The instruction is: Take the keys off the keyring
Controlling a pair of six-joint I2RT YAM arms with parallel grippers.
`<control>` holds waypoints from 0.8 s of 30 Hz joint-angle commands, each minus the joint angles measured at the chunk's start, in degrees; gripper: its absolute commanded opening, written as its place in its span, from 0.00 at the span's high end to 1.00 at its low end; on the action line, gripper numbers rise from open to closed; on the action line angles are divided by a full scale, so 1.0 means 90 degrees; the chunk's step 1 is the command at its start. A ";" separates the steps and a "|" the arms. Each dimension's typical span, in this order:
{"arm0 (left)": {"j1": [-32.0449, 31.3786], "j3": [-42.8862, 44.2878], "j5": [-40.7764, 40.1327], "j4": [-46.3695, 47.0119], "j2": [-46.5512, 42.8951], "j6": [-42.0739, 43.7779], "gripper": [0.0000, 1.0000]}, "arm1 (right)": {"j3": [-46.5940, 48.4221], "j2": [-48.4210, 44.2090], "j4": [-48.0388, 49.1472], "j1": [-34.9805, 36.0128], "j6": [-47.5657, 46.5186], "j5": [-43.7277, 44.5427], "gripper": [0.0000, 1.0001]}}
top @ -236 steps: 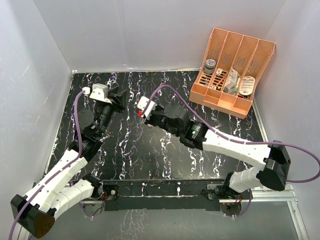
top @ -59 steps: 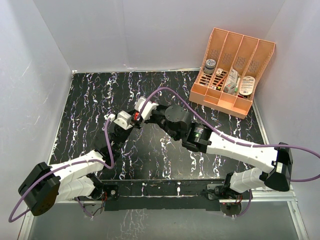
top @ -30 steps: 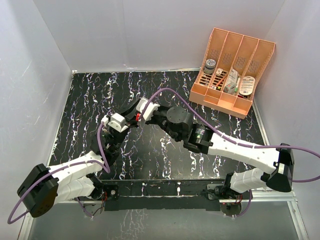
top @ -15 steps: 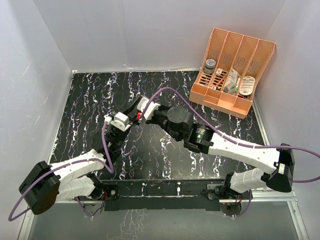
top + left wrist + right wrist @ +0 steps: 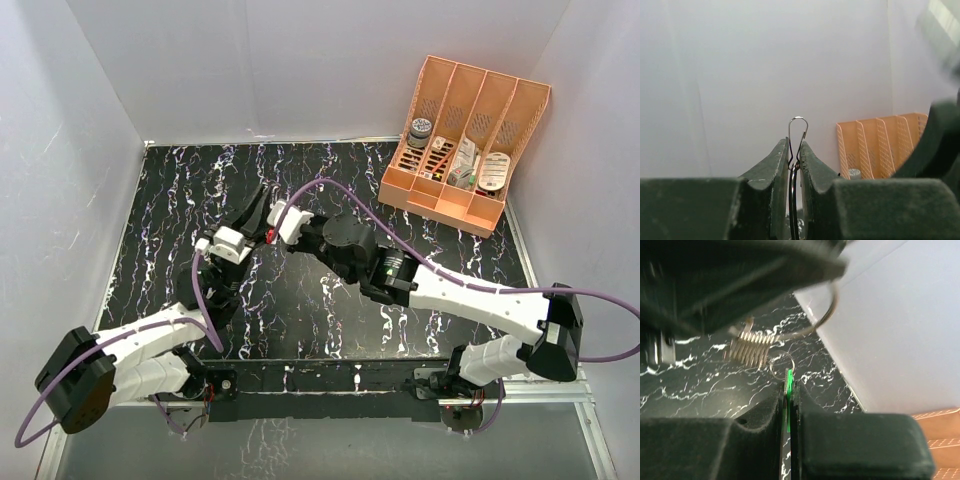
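The thin silver keyring (image 5: 824,316) arcs above my right fingers, its upper part hidden behind the blurred left gripper. A small wire loop (image 5: 781,362) links it to the bright green key (image 5: 788,379). My right gripper (image 5: 789,389) is shut on that green key, edge-on. My left gripper (image 5: 794,146) is shut on the keyring's wire (image 5: 794,195), and a narrow wire clasp (image 5: 799,118) pokes out above its tips. In the top view the left gripper (image 5: 257,203) and the right gripper (image 5: 272,228) meet above the mat's middle. The yellow-orange key is hidden.
A ribbed silver metal piece (image 5: 751,348) hangs from the ring. An orange divided organizer (image 5: 465,140) with small items stands at the back right and also shows in the left wrist view (image 5: 880,145). White walls enclose the black marbled mat (image 5: 330,320).
The left arm came a short way across to the right gripper and closed on the ring. In the last half second its fingers tilted upward and back; the right gripper shifted slightly left.
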 commanded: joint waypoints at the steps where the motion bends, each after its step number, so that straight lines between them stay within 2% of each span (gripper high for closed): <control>1: 0.0026 0.0307 -0.0252 0.0667 -0.0374 0.0381 1.00 | 0.0071 0.0119 -0.0355 -0.0121 0.0239 -0.0193 1.00; 6: 0.0021 0.0167 -0.0405 0.0448 -0.0651 0.0516 1.00 | -0.0149 -0.0027 -0.0026 -0.0256 0.0258 0.0210 1.00; 9: 0.0020 -0.0002 -0.0547 0.0179 -0.0831 0.0505 1.00 | -0.0278 -0.0082 0.0173 -0.0594 0.0487 0.0352 1.00; 16: 0.0021 -0.0299 -0.1254 -0.1505 -0.1210 0.0209 1.00 | -0.0368 0.0076 0.0084 -0.2128 0.1996 -0.0657 1.00; 20: 0.0021 -0.0459 -0.1956 -0.2444 -0.1075 -0.0065 1.00 | -0.0381 0.0523 0.0180 -0.2368 0.2459 -0.1363 1.00; 24: 0.0081 -0.0403 -0.2115 -0.3084 -0.0457 -0.0478 1.00 | -0.0217 0.1205 0.0421 -0.2451 0.2710 -0.1802 1.00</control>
